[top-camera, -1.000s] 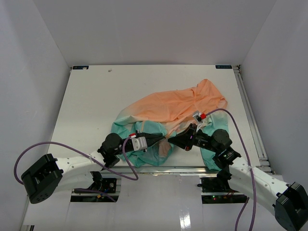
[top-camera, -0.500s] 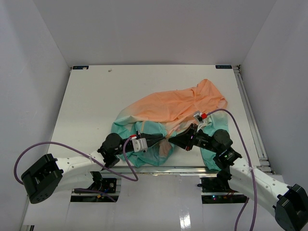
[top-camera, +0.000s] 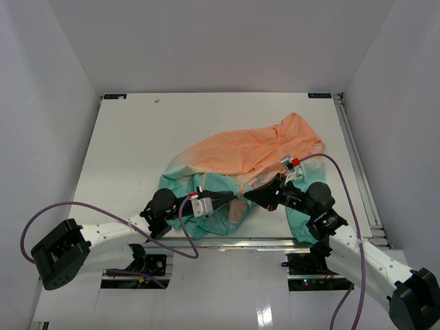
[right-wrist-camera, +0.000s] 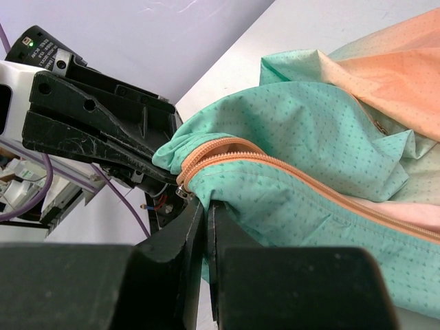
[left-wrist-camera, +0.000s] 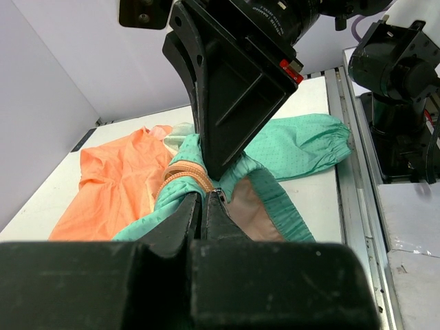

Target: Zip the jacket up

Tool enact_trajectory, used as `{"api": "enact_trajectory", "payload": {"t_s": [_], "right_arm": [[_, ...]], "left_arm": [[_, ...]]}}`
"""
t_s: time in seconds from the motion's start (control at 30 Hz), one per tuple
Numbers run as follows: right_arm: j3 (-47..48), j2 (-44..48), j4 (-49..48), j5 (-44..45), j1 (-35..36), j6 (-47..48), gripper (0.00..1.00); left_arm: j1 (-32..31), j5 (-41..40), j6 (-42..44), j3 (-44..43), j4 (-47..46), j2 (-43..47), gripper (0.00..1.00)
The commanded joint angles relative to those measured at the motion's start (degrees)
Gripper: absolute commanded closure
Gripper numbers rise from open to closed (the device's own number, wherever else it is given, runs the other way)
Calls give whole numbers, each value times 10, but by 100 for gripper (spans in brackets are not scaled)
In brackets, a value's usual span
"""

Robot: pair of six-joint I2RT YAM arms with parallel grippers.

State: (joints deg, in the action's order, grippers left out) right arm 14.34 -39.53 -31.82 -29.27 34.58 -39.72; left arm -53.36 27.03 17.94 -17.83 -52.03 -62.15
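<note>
Lower centre of the top view: the left gripper (top-camera: pixel 230 199) and right gripper (top-camera: pixel 249 197) meet tip to tip over the teal end of the jacket (top-camera: pixel 240 161). Their black bodies cover the contact spot there.

- Left wrist view: fingers pressed together, pinching teal fabric beside the orange zipper (left-wrist-camera: pixel 184 172). The right gripper fills the upper frame and hides the cloth behind it.
- Right wrist view: fingers pressed together on the teal edge just under the zipper's curled end. A small metal piece sits there, too small to tell whether it is the slider.
- The jacket lies crumpled right of centre, orange toward the upper right, teal reaching the counter's near edge. One teal sleeve runs under the right arm, cut off from sight.
- The counter (top-camera: pixel 137 137) shows white across the upper left. A rail (top-camera: pixel 354 158) lines its right edge, with walls close on three sides.
</note>
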Motion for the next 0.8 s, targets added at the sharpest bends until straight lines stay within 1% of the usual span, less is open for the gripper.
{"api": "enact_trajectory", "payload": {"t_s": [0.0, 0.4, 0.47, 0.5, 0.6, 0.7, 0.77], "right_arm": [[40, 10, -41, 47, -25, -1, 92], [43, 7, -38, 46, -35, -8, 92], [43, -1, -36, 32, -35, -2, 92], [45, -9, -27, 24, -35, 8, 92], [51, -32, -4, 13, -35, 30, 92], [47, -47, 2, 17, -34, 42, 92], [49, -47, 19, 20, -34, 48, 89]], "left_arm": [[4, 18, 5, 4, 64, 4, 100], [5, 0, 5, 0, 70, -5, 100], [5, -21, -10, -10, 71, -8, 100], [5, -23, -16, -19, 89, -10, 100], [5, -14, -33, -39, 114, -15, 100], [5, -11, -52, -38, 112, -13, 100], [5, -16, -73, -44, 122, -14, 100]]}}
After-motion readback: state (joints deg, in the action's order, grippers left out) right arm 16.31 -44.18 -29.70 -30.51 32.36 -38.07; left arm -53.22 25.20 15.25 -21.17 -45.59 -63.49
